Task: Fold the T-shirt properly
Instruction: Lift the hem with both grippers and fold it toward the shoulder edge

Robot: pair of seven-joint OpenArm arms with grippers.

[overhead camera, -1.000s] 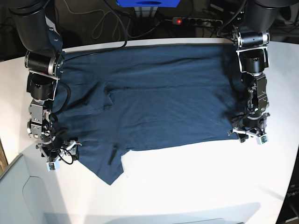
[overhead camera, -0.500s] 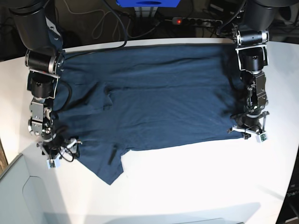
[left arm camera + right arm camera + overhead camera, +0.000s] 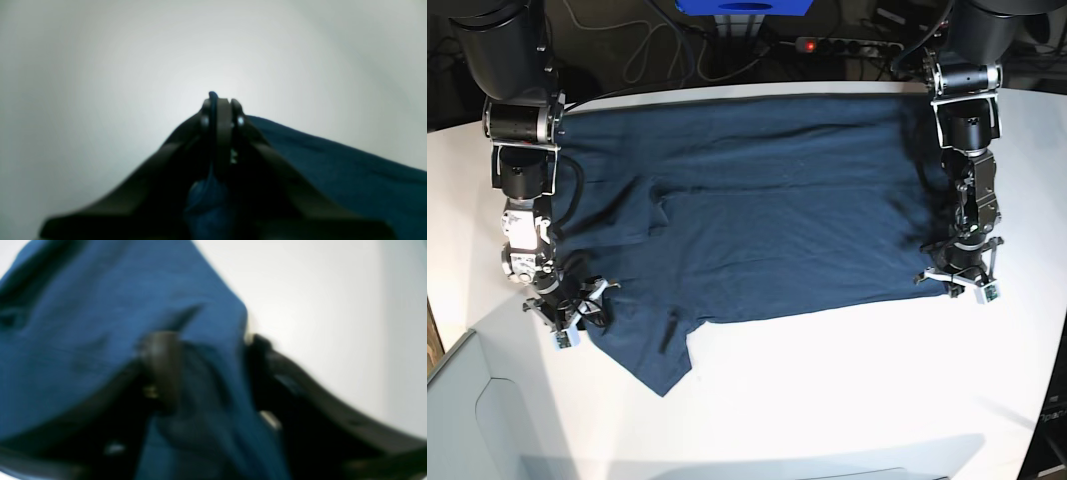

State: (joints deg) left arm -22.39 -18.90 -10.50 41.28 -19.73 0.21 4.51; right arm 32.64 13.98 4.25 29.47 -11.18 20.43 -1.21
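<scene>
The plain dark navy-blue short-sleeved cotton T-shirt [image 3: 757, 210] lies spread out nearly flat on the white surface [image 3: 847, 390], stretching from one hand across to the other; one sleeve runs out toward the near edge beside the right hand, and shallow creases cross the body.

Left hand [image 3: 218, 110]: closed; in the left wrist view a thin edge of blue cloth is pinched between the pads and shows above the tips, with more cloth bunched at the root of the jaws; the rest of the shirt trails away to one side of the hand over bare surface.

Right hand [image 3: 203, 363]: jaws apart, part-way closed, with a ridge of cloth standing between the two fingers [image 3: 163, 366]; the view is blurred, so whether the pads already bite cannot be told.

Handling, as a judgement: the garment is light, soft and wholly limp; it carries no shape of its own and will sag and drape from any held point; cotton on a smooth surface is likely to drag rather than slide freely; it is not fragile. Take hold at hems or corners, pinching through all layers; a shallow bite on one layer may slip out or lift only the top ply; both hands should hold matching edge points so the fold line stays straight.
</scene>
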